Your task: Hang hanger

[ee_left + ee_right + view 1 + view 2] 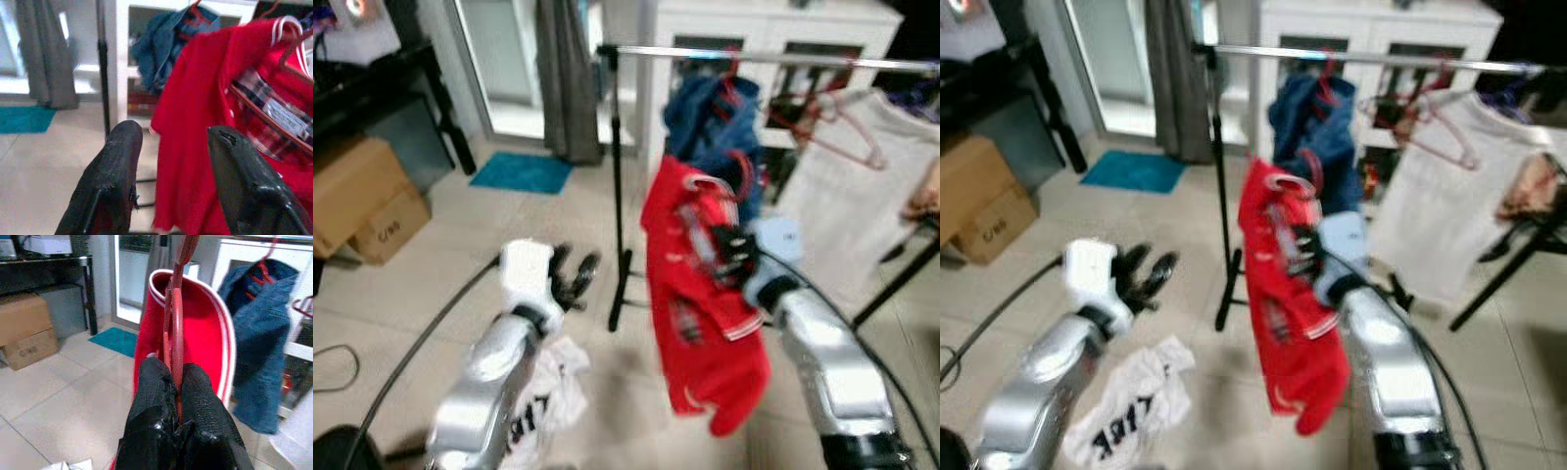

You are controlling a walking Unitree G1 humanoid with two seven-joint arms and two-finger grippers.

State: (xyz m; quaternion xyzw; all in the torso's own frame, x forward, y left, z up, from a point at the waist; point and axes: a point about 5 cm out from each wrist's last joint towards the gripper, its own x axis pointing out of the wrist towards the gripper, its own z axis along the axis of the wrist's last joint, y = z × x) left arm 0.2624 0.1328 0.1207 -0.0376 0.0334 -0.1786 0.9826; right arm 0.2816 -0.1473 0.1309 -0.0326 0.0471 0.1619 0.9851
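A red shirt (700, 323) on a red hanger (175, 328) hangs in the air below the silver rail (764, 56) of a clothes rack. My right gripper (175, 377) is shut on the hanger's neck, and its arm comes up from the lower right (832, 362). The hanger's hook (740, 162) sits well below the rail. My left gripper (576, 277) is open, held left of the shirt with nothing between its fingers (115, 171). A blue denim garment (720, 122) and a white shirt (862, 186) on a purple hanger hang on the rail.
The rack's black upright (617, 186) stands between my arms. A white printed garment (543, 401) lies on the tiled floor by my left arm. Cardboard boxes (362, 201) and a teal mat (521, 172) are at the left; a white cabinet (773, 29) stands behind the rack.
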